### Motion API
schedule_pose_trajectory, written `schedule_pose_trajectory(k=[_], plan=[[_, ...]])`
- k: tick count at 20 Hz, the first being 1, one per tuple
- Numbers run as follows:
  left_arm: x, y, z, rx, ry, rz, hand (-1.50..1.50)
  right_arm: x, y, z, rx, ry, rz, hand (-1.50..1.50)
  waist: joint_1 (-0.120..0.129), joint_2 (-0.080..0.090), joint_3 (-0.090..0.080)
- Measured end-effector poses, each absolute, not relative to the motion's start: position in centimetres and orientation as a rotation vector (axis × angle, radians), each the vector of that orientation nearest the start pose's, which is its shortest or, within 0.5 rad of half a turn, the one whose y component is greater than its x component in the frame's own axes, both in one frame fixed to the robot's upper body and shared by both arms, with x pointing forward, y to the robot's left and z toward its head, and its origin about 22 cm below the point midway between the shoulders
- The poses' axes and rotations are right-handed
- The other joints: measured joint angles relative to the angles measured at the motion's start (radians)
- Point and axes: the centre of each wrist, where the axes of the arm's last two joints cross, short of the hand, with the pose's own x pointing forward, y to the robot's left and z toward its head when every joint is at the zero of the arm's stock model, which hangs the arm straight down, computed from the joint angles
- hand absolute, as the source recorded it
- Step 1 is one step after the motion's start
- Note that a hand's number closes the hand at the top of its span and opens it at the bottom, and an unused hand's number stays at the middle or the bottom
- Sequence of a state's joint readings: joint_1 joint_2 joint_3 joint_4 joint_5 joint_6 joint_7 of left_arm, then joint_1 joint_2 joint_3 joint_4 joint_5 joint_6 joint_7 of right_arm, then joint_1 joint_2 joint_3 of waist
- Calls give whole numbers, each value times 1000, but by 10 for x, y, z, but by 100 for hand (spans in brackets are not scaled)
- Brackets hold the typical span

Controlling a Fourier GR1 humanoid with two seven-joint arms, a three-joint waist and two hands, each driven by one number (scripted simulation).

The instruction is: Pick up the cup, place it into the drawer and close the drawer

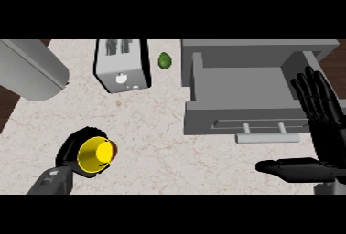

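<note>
The left hand (73, 153) is clasping the yellow cup (95, 155), well left of the open drawer (243, 93); the right hand (317, 119) is resting unclenched beside the drawer's right wall.

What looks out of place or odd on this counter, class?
Nothing is spilled or damaged. The small green lime-like fruit lies loose between the silver toaster and the open grey drawer; the left hand holds the yellow cup roughly upright.

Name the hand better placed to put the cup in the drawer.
Left. The left hand already has its fingers curled round the yellow cup. The right hand rests open beside the open drawer.
</note>
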State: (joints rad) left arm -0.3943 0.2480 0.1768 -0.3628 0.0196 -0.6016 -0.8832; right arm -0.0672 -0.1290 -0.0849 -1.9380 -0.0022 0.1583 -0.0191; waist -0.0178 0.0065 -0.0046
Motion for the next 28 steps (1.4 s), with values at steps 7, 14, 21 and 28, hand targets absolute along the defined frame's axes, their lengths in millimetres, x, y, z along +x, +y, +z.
schedule_pose_trajectory(k=[7, 14, 21, 28], plan=[[267, 318, -133, -348, -1763, 130, 150, 239, -264, 113, -49, -2010, 249, -150, 2, 1, 1], [285, 307, -125, -213, -1898, 302, 150, 241, -268, 111, -57, -2007, 258, -150, 4, -1, 2], [327, 286, -84, -280, -2016, 240, 150, 235, -276, 109, -69, -1996, 242, -150, 14, -8, 4], [368, 242, -19, -338, -2128, 104, 150, 233, -284, 110, -87, -1987, 228, -150, 23, -12, 5]])
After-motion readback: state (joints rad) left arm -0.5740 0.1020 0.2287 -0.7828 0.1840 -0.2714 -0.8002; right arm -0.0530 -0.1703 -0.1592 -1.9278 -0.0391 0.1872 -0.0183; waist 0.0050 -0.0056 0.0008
